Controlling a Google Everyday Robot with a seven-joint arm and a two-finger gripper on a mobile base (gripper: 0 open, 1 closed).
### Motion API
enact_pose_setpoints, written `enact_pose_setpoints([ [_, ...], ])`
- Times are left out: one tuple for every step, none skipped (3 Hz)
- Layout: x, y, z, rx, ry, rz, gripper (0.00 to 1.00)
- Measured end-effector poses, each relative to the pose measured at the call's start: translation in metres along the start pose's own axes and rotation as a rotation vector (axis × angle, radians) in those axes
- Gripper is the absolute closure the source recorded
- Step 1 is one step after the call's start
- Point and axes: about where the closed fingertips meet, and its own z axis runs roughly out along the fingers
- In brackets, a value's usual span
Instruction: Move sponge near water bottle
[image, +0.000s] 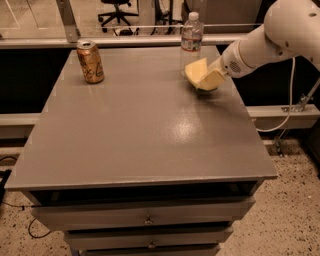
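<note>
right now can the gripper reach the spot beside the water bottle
Probably yes: the gripper, releasing the sponge, hangs just right of the water bottle with nothing between them; the drink can stands far left.

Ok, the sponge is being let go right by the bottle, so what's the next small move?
Probably finish opening and back away. The gripper is releasing the tilted sponge, just in front of the water bottle at the back right of the table, so no sideways travel seems needed.

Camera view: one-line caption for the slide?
Gripper releases the sponge at the back right of the table, beside the water bottle; can at back left.
</note>
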Motion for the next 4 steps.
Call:
enact_pose_setpoints([
  [0.003,-0.003,0.004,0.001,0.006,0.009,0.13],
  [0.006,-0.003,0.006,-0.002,0.009,0.015,0.0],
  [0.011,0.002,-0.004,0.0,0.003,0.03,0.0],
  [0.015,0.004,-0.03,-0.005,-0.045,0.047,0.0],
])
